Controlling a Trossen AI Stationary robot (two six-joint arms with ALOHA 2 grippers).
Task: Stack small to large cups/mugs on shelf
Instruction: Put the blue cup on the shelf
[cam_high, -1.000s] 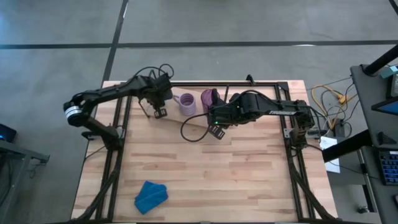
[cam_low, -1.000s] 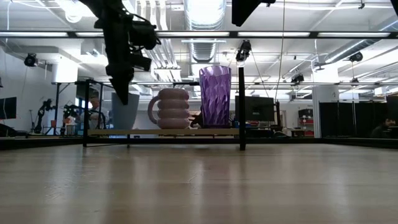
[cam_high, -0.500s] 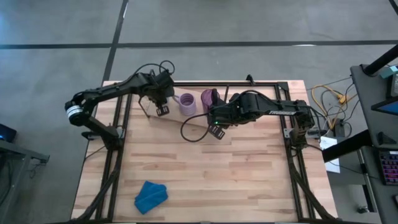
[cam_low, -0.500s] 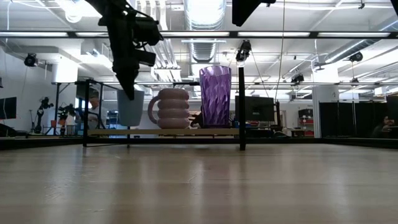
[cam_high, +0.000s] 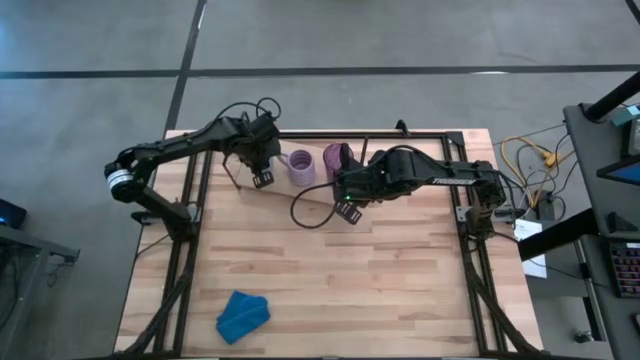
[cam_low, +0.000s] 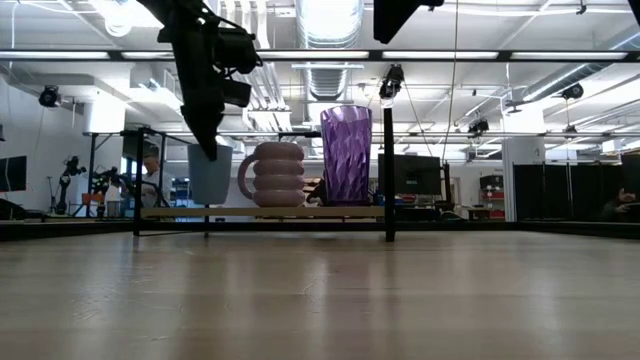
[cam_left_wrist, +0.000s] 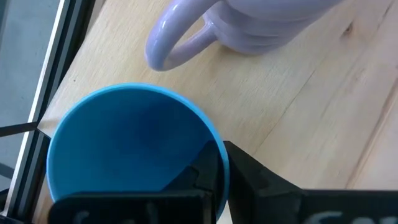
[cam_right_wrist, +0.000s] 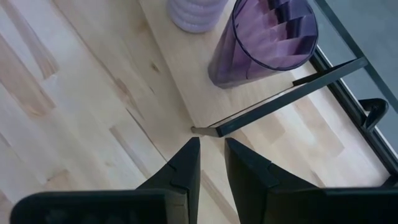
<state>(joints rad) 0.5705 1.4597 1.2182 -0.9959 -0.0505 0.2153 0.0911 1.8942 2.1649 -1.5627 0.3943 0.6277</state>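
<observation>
The small blue cup (cam_left_wrist: 130, 149) hangs upright at the left end of the shelf (cam_low: 300, 212), and my left gripper (cam_low: 208, 150) is shut on its rim. In the high view this gripper (cam_high: 262, 177) hides the cup. To the right of the cup (cam_low: 210, 175), the lavender mug (cam_low: 275, 175) and the tall purple tumbler (cam_low: 346, 155) stand on their bases on the shelf board. The mug's handle (cam_left_wrist: 171, 43) points toward the cup. My right gripper (cam_high: 347, 212) hovers over the table in front of the tumbler (cam_right_wrist: 267, 37). It (cam_right_wrist: 211, 146) is open by a narrow gap and holds nothing. My left gripper holds the blue cup by its rim (cam_left_wrist: 219, 155), on the side toward the mug. One finger (cam_left_wrist: 199, 171) is inside the cup and the other (cam_left_wrist: 261, 177) is outside. The fingers come from above and point steeply down. The cup hangs upright, its base just above the shelf board.
The shelf's black rod frame (cam_right_wrist: 286, 93) rises at its corners. A black cable loop (cam_high: 310, 210) hangs from my right arm above the table in front of the shelf. A crumpled blue cloth (cam_high: 243, 315) lies near the table's front left. The tabletop (cam_high: 400, 270) between is bare wood.
My left gripper has risen a little and shifted toward the lavender mug, staying shut on the blue cup. The cup has moved with it, upright, from the board to just above it and closer to the mug's handle.
</observation>
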